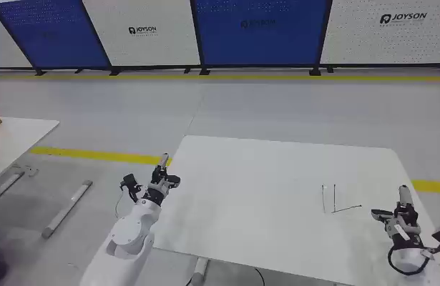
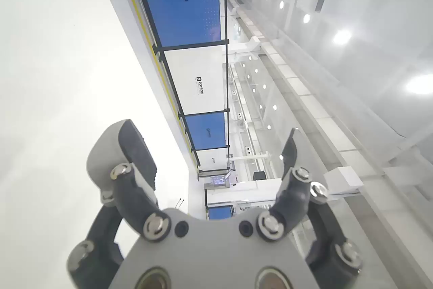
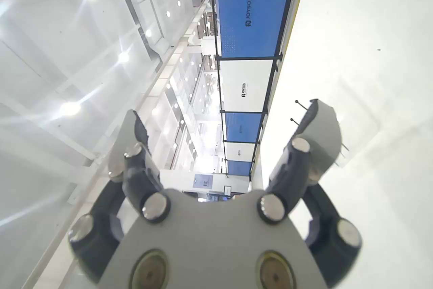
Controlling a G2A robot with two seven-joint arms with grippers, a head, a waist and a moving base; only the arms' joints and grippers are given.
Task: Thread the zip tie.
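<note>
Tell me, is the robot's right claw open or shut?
Open. In the right wrist view the right gripper has its two fingers spread wide apart, with nothing held between them.

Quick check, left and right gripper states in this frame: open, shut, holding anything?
Left gripper: open, jaws empty.
Right gripper: open, jaws empty; the thin black zip ties lie untouched on the white table.

A smooth, matt white table (image 1: 277, 193) carries thin dark zip ties (image 1: 334, 199) that look plastic. The left gripper (image 2: 213, 138) and right gripper (image 3: 225, 116) show matt grey shells, matt black pads (image 2: 138, 151) and polished metal bolts (image 2: 155, 226).
</note>
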